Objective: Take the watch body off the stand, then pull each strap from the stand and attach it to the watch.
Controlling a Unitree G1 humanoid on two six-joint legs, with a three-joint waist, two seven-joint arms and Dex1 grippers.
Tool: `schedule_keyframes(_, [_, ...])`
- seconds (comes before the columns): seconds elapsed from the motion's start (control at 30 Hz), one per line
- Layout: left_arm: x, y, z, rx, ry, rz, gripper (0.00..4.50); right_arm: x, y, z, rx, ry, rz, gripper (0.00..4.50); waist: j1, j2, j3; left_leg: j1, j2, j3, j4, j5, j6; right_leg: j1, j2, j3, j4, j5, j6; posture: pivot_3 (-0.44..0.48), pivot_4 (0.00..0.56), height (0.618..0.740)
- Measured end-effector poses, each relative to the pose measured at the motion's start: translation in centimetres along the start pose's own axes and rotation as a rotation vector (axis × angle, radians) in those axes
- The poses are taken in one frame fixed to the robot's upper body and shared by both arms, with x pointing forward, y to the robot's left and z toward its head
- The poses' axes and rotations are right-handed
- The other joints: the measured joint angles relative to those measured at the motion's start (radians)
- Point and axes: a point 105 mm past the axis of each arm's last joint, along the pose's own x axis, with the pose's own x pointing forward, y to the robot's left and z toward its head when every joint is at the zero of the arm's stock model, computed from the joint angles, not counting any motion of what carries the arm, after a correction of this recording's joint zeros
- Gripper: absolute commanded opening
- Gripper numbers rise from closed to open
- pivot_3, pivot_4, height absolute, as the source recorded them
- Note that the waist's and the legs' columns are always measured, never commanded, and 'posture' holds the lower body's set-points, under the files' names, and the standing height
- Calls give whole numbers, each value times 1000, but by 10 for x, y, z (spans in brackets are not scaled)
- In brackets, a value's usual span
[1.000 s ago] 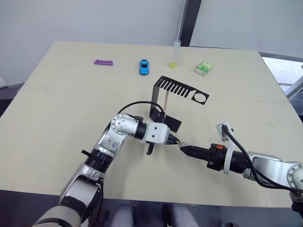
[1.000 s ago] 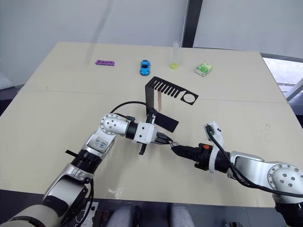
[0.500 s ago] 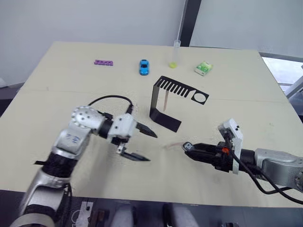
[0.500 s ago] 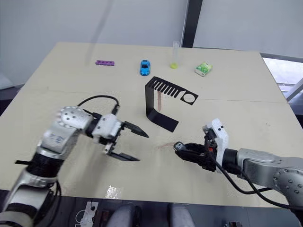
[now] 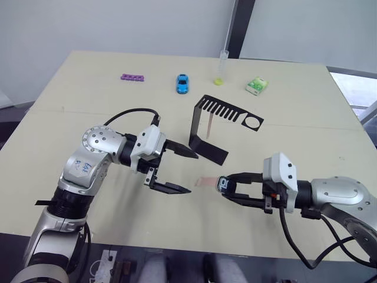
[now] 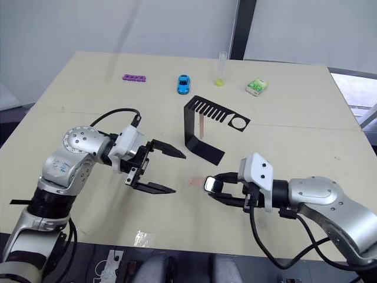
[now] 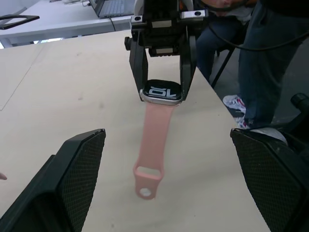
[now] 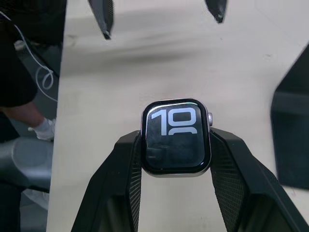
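My left gripper [image 5: 177, 169], which a second ago was nose to nose with the right one at the watch, has pulled back toward the left half of the beige tabletop [image 5: 70, 124] and now hangs wide open and empty, its two black fingers spread well apart. Between the grippers, near the table's front edge, one pale pink-salmon flexible strap with small holes [image 7: 150, 154] now hangs from the small dark squarish watch body with rounded corners [image 8: 176, 136] and trails toward my left arm; in the left wrist view it meets the case edge with no visible gap, so I judge the first strap attached. The thin black sheet-metal stand with comb slots and a round ring [image 5: 227, 112] sits behind, toward mid-table, with the second pink-salmon strap [image 5: 209, 125] hanging from its slotted arm: that one remains to be pulled and fitted. My right gripper [image 5: 227, 190] is closed on the watch body, one finger on each side of the case, holding it well above the surface. Readable writing: the screen shows large white digits, "10" in the right wrist view. The green-and-white packet [image 5: 257, 86] near the far edge is too small to read.
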Motion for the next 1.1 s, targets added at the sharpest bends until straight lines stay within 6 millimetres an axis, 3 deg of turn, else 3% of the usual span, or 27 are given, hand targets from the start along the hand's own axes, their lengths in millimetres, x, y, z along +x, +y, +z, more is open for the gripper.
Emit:
schedule_keyframes(0.27, [-24, -13, -30, -62, 94, 79, 4486, 20, -4, -1, 18, -38, 82, 1504, -21, 0, 0, 1, 0, 0, 0, 0, 0, 0, 0, 0, 0, 0, 0, 0, 150, 740])
schedule_keyframes(0.57, [-42, -30, -54, -115, 184, 153, 4486, 66, -9, -40, 43, 64, 171, 1504, -19, 0, 0, 1, -1, 0, 0, 0, 0, -1, -3, -1, 6, 0, 0, 0, 150, 740])
schedule_keyframes(0.67, [-41, -32, -53, -90, 201, 151, 4486, 68, -15, -55, 39, 133, 157, 1504, -17, 0, 0, 1, -2, -1, 0, 0, 0, -1, -4, -1, 6, 0, 0, 0, 150, 740])
schedule_keyframes(0.97, [-39, -32, -51, -61, 210, 146, 4486, 69, -19, -65, -3, 180, 165, 1504, -23, 0, 0, 1, -1, 0, 0, -1, 0, -2, -3, -1, 7, 0, 0, 0, 150, 740])
schedule_keyframes(1.1, [-38, -25, -54, -21, 219, 183, 4500, 68, -19, -64, -10, 180, 173, 3371, -20, 0, 0, 1, -1, 0, 1, -1, 0, -2, -3, -1, 8, 0, 0, 0, 150, 740])
